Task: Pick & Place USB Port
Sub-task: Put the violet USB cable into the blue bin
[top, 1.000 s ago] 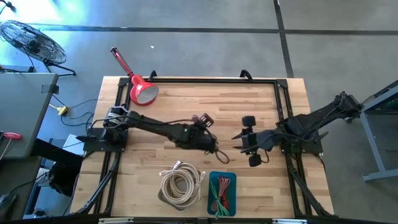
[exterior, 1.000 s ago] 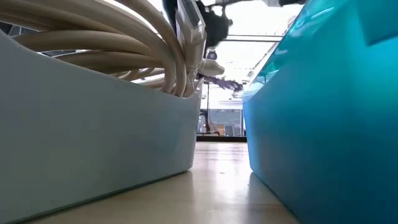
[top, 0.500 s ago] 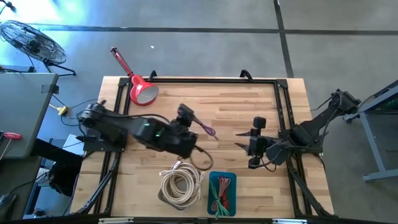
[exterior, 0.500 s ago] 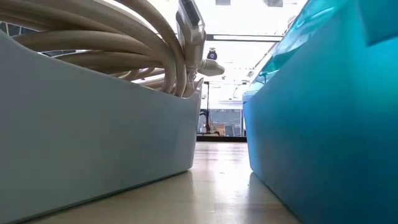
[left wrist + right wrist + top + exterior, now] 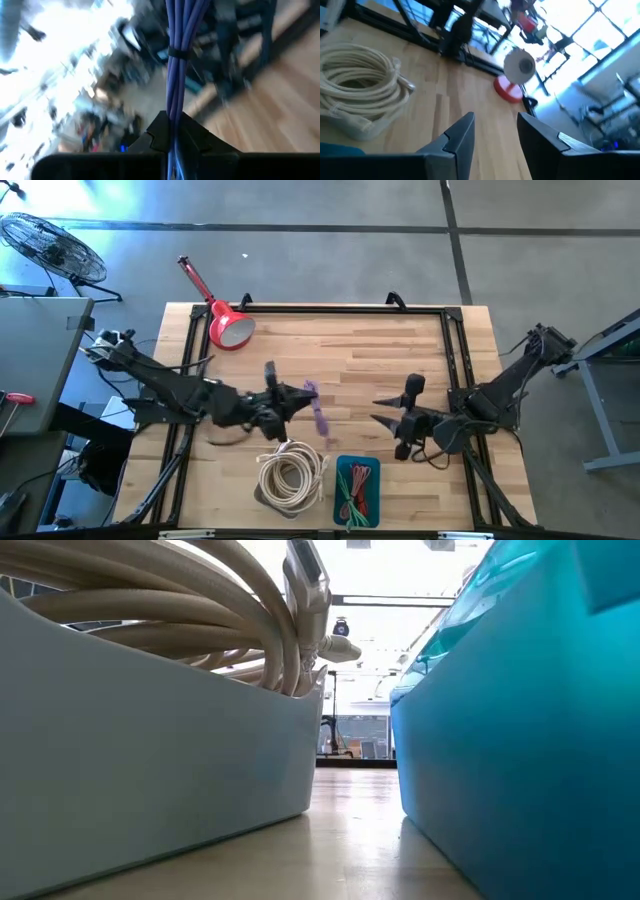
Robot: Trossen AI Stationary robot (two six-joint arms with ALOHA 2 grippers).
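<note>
Left hand (image 5: 296,396), raised over the middle of the worktop (image 5: 380,350), is clamped on a bundle of purple cable (image 5: 318,412); the left wrist view shows the strands (image 5: 178,60) running straight out from between its closed fingers (image 5: 159,131), bound by a small dark tie. From above, the bundle hangs down from the hand toward the near side, just beyond the coil of cream cable (image 5: 291,473). That coil sits in a pale grey bin (image 5: 150,760) at the near edge, and just to its right stands a teal bin (image 5: 357,491) holding red and green cables (image 5: 356,485). Through the low view only the two bin walls and the cream coil (image 5: 200,600) show close up.

Right hand (image 5: 385,410) waits over the right part of the worktop, its fingers (image 5: 462,132) spread well apart and holding nothing. A red desk lamp (image 5: 222,318) lies at the far left corner of the worktop.
</note>
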